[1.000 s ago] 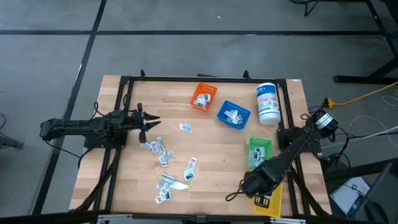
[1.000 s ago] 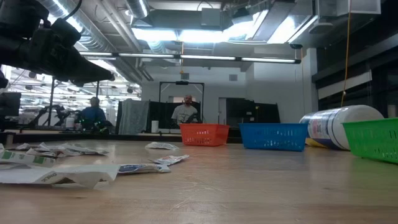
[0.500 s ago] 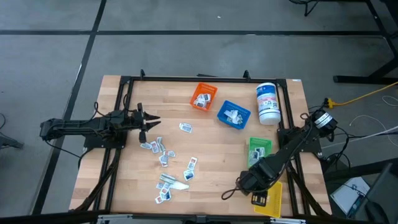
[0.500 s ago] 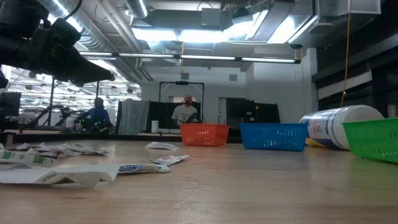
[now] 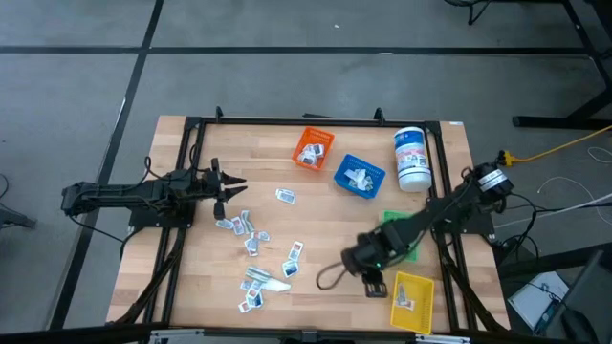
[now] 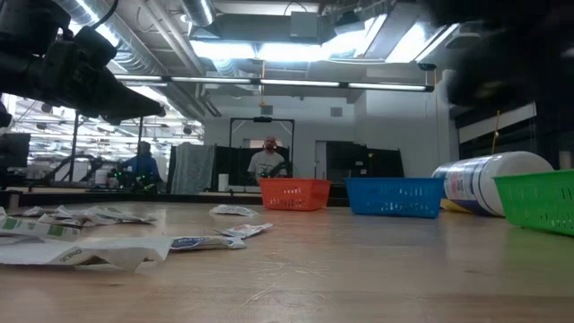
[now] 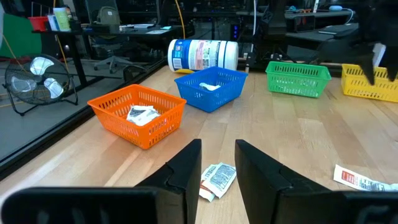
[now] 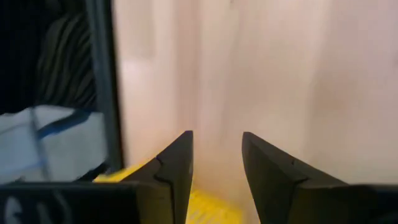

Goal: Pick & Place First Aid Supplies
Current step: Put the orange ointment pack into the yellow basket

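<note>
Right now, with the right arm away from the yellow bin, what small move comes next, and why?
Probably carry the open, empty right gripper on toward the scattered small white first aid packets: many still lie on the wooden table, the nearest well away from its fingers.

We look straight down on the whole surface (image 5: pixel 325 220); level across it from its edge; the left wrist view looks forward, the right one down; all but the right show the orange bin (image 5: pixel 313 147).

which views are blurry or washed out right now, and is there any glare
Right wrist view: smeared, the table washed out pale past the right gripper. Low view: a dark blurred shape at top right, ceiling lights glaring. High view: even light, right arm slightly soft. Left wrist view: sharp; bins crisp.
</note>
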{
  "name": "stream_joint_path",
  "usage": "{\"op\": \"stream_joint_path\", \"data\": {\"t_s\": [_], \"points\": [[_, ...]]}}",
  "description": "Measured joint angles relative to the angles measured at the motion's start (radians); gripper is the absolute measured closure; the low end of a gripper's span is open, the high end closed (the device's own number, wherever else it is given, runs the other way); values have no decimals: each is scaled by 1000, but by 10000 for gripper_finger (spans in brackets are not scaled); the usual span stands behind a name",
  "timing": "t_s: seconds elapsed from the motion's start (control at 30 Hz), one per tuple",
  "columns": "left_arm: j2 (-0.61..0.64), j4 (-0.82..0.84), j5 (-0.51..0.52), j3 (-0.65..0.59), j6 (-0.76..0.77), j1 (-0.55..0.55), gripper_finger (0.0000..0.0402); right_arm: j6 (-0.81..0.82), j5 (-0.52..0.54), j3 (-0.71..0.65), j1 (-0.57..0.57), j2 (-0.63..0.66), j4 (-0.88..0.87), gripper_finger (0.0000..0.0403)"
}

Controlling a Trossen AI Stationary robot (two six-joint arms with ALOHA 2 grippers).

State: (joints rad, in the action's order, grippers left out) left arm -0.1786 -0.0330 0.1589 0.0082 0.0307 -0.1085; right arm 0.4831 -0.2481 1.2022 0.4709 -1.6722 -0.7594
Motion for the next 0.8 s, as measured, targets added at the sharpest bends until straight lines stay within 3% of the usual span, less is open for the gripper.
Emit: {"op": "stream_joint_path", "data": {"t_s": [0.2,0.53,0.63,0.8], "points": [[0,0,0,0,0,0,311,-168,152,0,-108,0,68,265],[0,0,0,0,0,0,311,-356,513,1,-243,-19,224,265],[0,0,0,0,0,0,310,-410,567,1,-273,-40,305,265],[0,0,0,0,0,0,309,-481,570,1,-316,-90,417,265]]}}
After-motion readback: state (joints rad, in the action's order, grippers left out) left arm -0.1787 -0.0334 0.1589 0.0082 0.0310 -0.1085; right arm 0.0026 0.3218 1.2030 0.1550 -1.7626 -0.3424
